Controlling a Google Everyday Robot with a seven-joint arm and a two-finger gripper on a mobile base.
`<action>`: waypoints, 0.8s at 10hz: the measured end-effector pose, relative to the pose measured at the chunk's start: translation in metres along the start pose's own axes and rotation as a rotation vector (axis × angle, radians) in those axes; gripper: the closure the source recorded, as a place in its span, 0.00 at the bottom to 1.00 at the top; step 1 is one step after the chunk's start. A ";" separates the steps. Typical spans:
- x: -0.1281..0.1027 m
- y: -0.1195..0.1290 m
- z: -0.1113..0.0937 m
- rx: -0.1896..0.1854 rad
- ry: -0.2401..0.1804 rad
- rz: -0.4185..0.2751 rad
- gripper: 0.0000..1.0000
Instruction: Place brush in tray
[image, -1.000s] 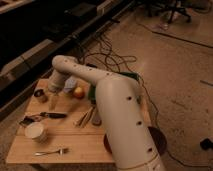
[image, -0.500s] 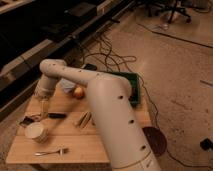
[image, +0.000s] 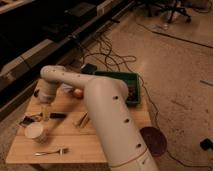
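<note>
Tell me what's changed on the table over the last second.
The arm swung left in the view and lowered; the claw now hangs low, close to the brush. Nothing visibly taken hold of. The brush, green tray, white cup and fork have not moved.

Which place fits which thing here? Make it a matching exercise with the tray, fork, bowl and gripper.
Things:
1 tray
2 fork
3 bowl
4 gripper

Places:
A by the near edge of the table
B hanging over the table's left side
C at the table's far right corner
D on the table, between fork and gripper

Pairs: 1-C, 2-A, 3-D, 4-B
</note>
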 end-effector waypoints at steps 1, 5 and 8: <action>0.005 0.001 0.003 -0.005 0.000 0.011 0.20; 0.019 0.005 0.019 -0.033 0.000 0.029 0.20; 0.023 0.007 0.027 -0.043 0.003 0.025 0.20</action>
